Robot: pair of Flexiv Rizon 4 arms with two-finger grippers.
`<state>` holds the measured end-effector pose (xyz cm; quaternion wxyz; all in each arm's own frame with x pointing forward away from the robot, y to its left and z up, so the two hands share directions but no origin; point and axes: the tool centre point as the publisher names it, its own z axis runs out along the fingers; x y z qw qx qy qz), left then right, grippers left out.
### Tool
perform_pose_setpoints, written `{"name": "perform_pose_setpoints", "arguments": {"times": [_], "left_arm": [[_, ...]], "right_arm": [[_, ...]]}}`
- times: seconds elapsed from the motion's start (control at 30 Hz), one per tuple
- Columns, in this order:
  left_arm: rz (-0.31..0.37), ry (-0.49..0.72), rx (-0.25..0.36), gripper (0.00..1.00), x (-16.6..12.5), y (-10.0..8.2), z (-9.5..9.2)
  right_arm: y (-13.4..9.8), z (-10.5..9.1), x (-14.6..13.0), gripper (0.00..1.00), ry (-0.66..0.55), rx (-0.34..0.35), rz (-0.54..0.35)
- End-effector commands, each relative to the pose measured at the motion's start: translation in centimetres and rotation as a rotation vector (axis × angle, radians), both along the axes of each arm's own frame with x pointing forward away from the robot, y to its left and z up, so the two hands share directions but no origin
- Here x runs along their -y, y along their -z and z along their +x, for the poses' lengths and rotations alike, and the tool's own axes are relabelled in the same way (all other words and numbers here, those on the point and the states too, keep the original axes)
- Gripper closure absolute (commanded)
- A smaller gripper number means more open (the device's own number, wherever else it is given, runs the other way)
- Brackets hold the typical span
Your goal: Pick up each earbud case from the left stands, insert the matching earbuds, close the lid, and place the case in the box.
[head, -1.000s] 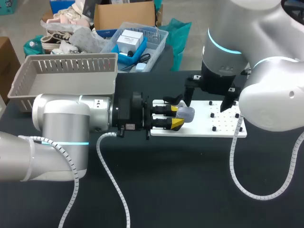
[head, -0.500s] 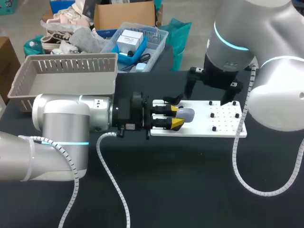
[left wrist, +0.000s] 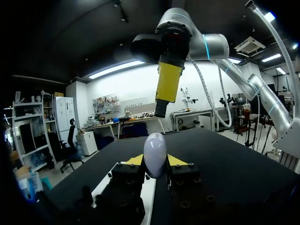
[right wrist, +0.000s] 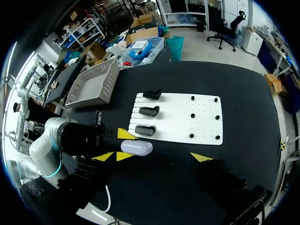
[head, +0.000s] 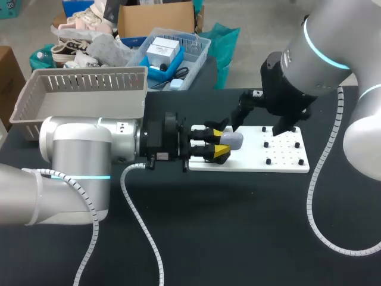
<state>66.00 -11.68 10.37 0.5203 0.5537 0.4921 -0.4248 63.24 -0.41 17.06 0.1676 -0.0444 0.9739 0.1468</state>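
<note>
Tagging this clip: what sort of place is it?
Probably a robot lab bench: black table, white peg plate with stands, left tool shut on an earbud case.

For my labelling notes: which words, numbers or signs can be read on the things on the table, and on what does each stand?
None can be read.
The case in the left gripper, the board and the basket show no print.
</note>
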Motion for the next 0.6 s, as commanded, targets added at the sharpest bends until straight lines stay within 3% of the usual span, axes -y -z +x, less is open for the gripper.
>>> {"name": "perform_pose_setpoints", "arguments": {"times": [0.03,0.3,0.6], "left_arm": [[-0.005,-0.012,0.011,1.00,-0.6,-1.0,0.0],[0.021,-0.027,0.037,1.00,-2.3,-2.2,0.7],[0.052,-0.111,0.016,1.00,-5.6,-3.0,2.3]], "right_arm": [[-0.7,-0.3,0.8,0.00,-0.037,-0.027,-0.005],[-0.1,-0.4,2.1,0.00,-0.025,-0.011,-0.035],[-0.3,-0.4,3.3,0.00,-0.018,0.021,0.007]]}}
